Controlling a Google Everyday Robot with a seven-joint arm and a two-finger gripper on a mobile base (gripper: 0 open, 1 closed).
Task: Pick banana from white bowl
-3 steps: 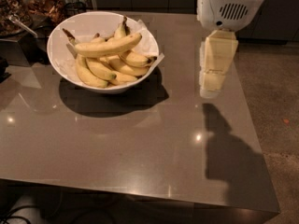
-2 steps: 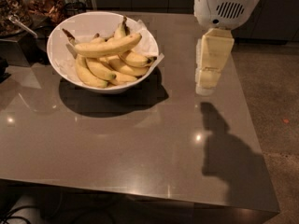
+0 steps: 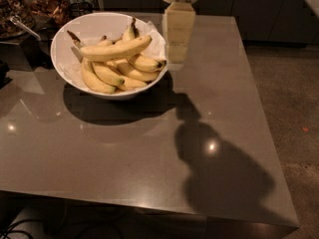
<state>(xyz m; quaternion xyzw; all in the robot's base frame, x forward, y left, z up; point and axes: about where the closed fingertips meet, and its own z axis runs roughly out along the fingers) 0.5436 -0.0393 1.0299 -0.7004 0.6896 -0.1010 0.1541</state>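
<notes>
Closing in: the gripper (image 3: 175,54) hangs just off the right rim of the white bowl (image 3: 70,76), nearer to it than a second ago, when a clear stretch of table lay between them.

View: the bowl sits in the same place in the picture as before, so the camera appears to have stayed still while the arm moved.

Meaning for the task: this reads as the approach, with the reach into the bowl yet to come; no fruit has been lifted.

Gripper: its cream-coloured body points down at a slant beside the bowl, holding nothing; whether it is spread or pressed together cannot be told from here.

Banana: the banana (image 3: 115,49), long, pale and nearly straight, lies across the top of the heap inside the bowl, its dark stem pointing to the back left and its other end toward the gripper.

Count, bowls: one, lined with white paper (image 3: 155,43) that shows at the right rim.

Count, bananas: about six can be made out, the long one on top and roughly five shorter curved bananas (image 3: 130,68) beneath; any hidden lower down cannot be counted.

Count, tables: one grey table (image 3: 149,158), glossy, carrying the bowl and the arm's shadow.

Backdrop: dark clutter (image 3: 30,9) beyond the far left corner, too dim to name.
</notes>
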